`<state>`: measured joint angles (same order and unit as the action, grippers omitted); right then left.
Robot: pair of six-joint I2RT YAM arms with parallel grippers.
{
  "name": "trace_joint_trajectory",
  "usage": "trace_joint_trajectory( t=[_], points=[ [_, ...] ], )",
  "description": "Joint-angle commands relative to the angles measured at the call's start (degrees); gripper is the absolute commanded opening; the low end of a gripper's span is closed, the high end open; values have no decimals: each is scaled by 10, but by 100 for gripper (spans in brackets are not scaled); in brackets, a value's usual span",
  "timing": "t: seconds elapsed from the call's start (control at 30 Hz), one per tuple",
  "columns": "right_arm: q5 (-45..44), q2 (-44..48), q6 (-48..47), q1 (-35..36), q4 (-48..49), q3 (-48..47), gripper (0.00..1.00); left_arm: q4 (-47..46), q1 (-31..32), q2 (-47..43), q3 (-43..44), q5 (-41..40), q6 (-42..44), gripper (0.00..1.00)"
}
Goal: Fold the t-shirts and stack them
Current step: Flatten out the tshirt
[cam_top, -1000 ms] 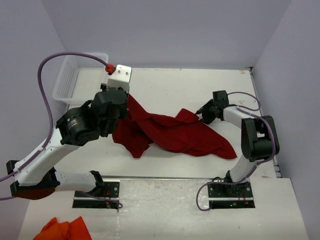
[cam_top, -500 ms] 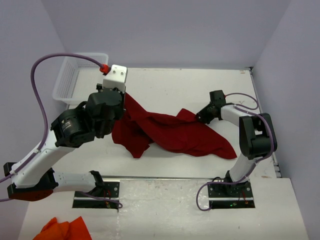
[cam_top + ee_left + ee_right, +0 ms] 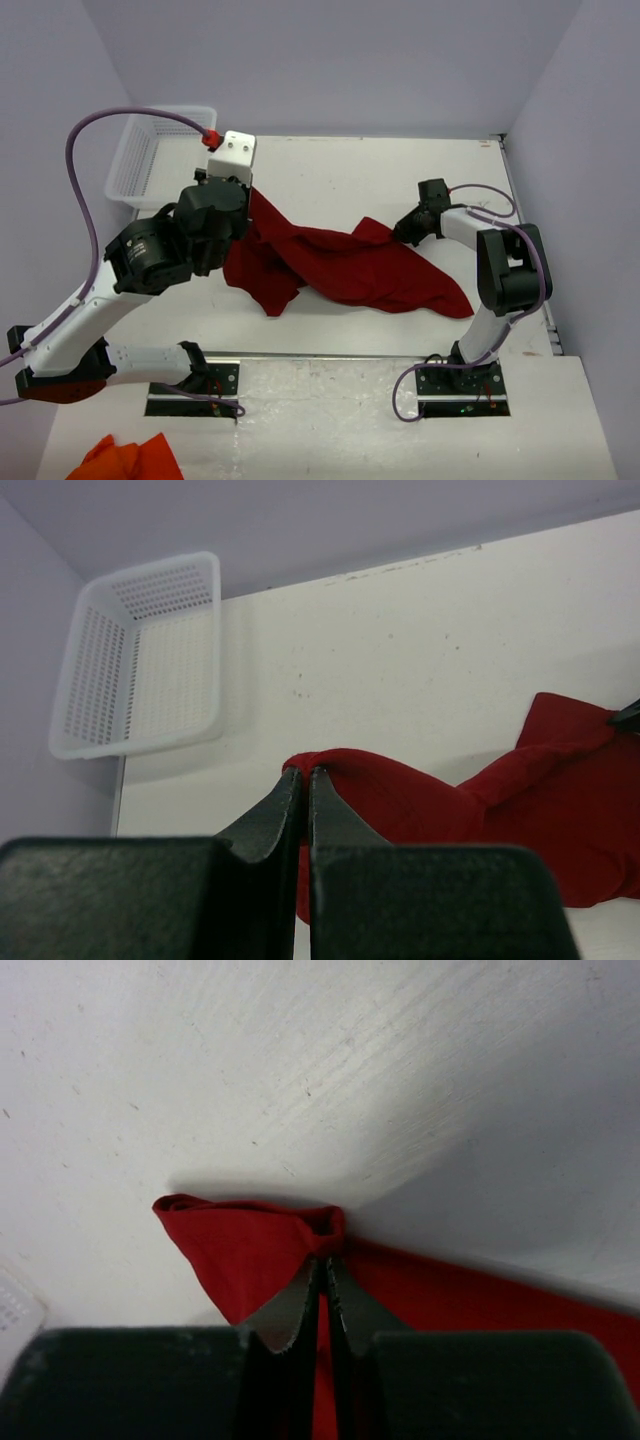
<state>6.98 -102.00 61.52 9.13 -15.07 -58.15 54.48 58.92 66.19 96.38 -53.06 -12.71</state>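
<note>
Pinching an edge of the crimson t-shirt (image 3: 350,265) w/ L gripper (image 3: 303,775), jaws closed tight on a small fold, tip raised off the table (image 3: 340,170) so cloth is draping down from it. Clamping a bunched corner at the opposite end w/ R gripper (image 3: 325,1263), jaws drawn narrow around the cloth, working low, right at the tabletop.

Judging by that: doing the spread-out step, i.e. taking two grips before flattening. No fold made yet, nothing stacked. Next move prob. calling for lifting both ends & drawing them apart till the slack is gone, keeping both pinches firm (thin cotton, slipping easily), then laying it flat.

Lying mid-table btwn the arms, crumpled & twisted, long axis running roughly L–R in the top view, slanting from far-left at L gripper down to a near-right tail beside the R arm. Not showing collar, label or sleeves clearly, so not calling which end is the neck.

Further out: white mesh basket (image 3: 150,150) at far-left corner, apart from the cloth; orange cloth (image 3: 125,458) at near-left edge, well apart.
</note>
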Motion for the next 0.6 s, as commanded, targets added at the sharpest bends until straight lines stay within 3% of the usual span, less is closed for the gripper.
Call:
trace_joint_trajectory(
  t=[0.0, 0.17, 0.3, 0.57],
  points=[
    [-19, 8, -22, 3, -2, -30, 2, -24, -4, -12, -12, 4, 0, 0],
    [-64, 61, -132, 5, -36, -70, 0, -34, -9, -11, -36, 15, -8, 0],
    [-116, 157, -289, 12, -31, -93, 0, -56, -18, 0, -65, 23, -11, 0],
    [-149, 275, -457, 12, -146, -295, 0, -99, -52, 38, -33, 21, 28, 0]
  ],
)
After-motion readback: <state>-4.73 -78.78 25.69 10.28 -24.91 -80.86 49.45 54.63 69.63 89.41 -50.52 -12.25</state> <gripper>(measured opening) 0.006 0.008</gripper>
